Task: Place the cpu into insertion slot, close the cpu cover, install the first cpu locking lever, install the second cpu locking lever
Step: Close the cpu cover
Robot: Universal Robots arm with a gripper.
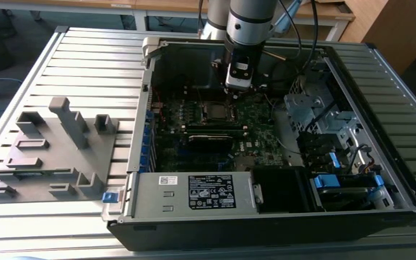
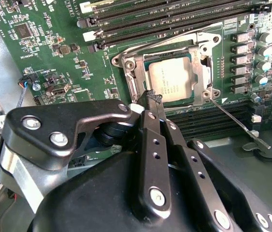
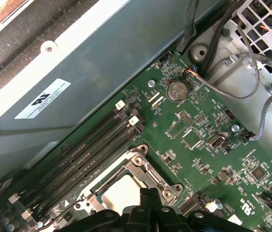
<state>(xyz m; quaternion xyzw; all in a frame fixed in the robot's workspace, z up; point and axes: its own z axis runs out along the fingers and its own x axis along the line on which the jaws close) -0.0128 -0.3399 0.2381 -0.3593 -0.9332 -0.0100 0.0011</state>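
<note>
- The open computer case (image 1: 266, 235) lies on the slatted counter (image 1: 85, 59), with the arm reaching down over its motherboard (image 2: 53, 29).
- The end effector (image 2: 153, 98) has its fingers pressed together on nothing, its tip at the edge of the insertion slot (image 1: 214, 111).
- The cpu cover (image 2: 204, 67) appears to lie down around the cpu (image 2: 172, 79), which is seated just beyond the tip.
- One locking lever (image 2: 237, 123) juts out slantwise, apparently unlatched, on the socket's far side from the tip.

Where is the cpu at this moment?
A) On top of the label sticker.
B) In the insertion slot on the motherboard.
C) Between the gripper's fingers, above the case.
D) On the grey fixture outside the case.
B: in the second wrist view the cpu lies flat in the insertion slot, its silver top showing, with the gripper close beside it.
</note>
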